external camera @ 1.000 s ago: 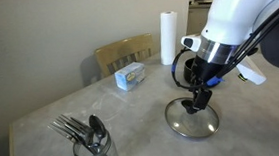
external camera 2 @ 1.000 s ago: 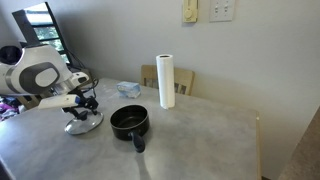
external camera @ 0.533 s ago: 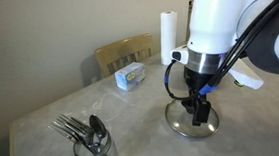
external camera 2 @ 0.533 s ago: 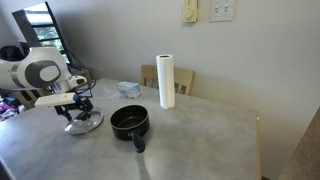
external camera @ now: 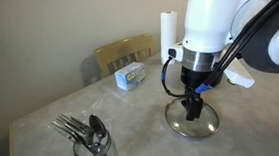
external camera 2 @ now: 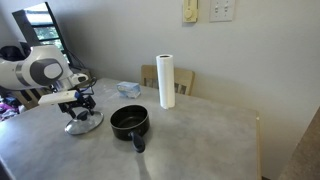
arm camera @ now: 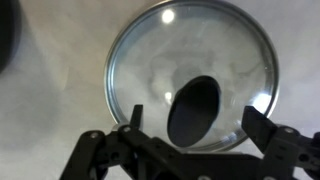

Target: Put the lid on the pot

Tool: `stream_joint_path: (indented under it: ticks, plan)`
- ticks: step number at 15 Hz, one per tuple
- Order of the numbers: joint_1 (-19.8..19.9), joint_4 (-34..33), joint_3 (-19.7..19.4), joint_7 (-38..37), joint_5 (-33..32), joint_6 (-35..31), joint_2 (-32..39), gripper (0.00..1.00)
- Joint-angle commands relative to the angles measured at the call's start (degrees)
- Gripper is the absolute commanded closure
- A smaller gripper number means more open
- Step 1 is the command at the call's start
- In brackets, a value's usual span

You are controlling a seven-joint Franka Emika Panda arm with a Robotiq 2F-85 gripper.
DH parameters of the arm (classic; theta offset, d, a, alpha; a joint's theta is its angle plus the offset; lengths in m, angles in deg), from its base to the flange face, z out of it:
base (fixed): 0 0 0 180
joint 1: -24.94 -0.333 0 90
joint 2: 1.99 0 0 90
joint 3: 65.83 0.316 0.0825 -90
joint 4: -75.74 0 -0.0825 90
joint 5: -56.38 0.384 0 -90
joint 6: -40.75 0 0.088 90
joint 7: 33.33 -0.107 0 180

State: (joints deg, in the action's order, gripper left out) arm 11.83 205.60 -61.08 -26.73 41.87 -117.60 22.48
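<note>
The round glass lid (arm camera: 190, 70) with a metal rim lies flat on the table, its black knob (arm camera: 193, 110) up. It also shows in both exterior views (external camera: 193, 121) (external camera 2: 83, 124). My gripper (arm camera: 194, 120) is open right above it, one finger on each side of the knob, not touching it. In the exterior views the gripper (external camera: 192, 106) (external camera 2: 80, 108) points straight down at the lid's centre. The black pot (external camera 2: 128, 122) with its long handle (external camera 2: 138, 143) stands on the table beside the lid, apart from it.
A white paper towel roll (external camera 2: 166, 81) stands at the back of the table. A blue-and-white box (external camera: 131, 77) lies near a wooden chair (external camera: 124, 53). A glass with several spoons and forks (external camera: 87, 140) stands at the table's near corner.
The arm has shifted over the lid's centre and come upright, with the gripper lower around the knob. The lid and the pot have not moved.
</note>
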Motion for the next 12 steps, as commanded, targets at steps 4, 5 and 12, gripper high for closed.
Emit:
stream_joint_path:
  ticks: [4, 5, 12]
  plan:
    - [-3.1, -0.4, -3.5, -10.7, -2.0, 2.9, -0.2, 0.00]
    - [-2.5, -0.4, -2.5, -10.9, -0.5, 3.9, -0.3, 0.00]
    - [-1.7, -0.4, -1.2, -13.2, 6.5, 3.1, -0.2, 0.06]
